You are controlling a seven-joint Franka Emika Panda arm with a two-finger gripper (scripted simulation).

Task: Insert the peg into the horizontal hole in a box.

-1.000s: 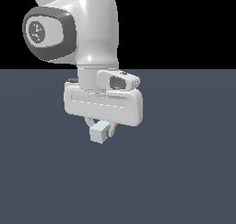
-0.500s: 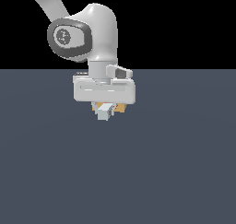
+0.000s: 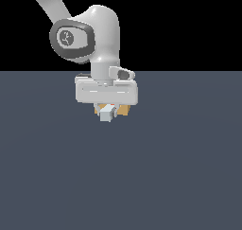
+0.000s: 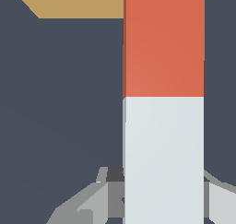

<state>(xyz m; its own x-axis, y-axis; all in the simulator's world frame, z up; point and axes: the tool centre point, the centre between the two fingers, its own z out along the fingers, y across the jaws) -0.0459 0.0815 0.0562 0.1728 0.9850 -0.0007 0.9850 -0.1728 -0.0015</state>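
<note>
In the exterior view, bare dark grey floor [image 3: 121, 177] lies all around on the near side. The white robot gripper [image 3: 107, 111] pinches the long square peg [image 4: 163, 126] by its pale grey-white part. The peg's orange-red part points at the small tan cube box [image 4: 78, 2] just behind it; the hole is hidden.

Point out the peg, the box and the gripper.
peg [image 4: 163, 103]: wrist view, where the orange-red part meets the pale part.
box [image 4: 78, 2]: wrist view, tan top face beside the peg.
gripper [image 3: 108, 111]: exterior view, between the fingertips, closed on the peg.
</note>
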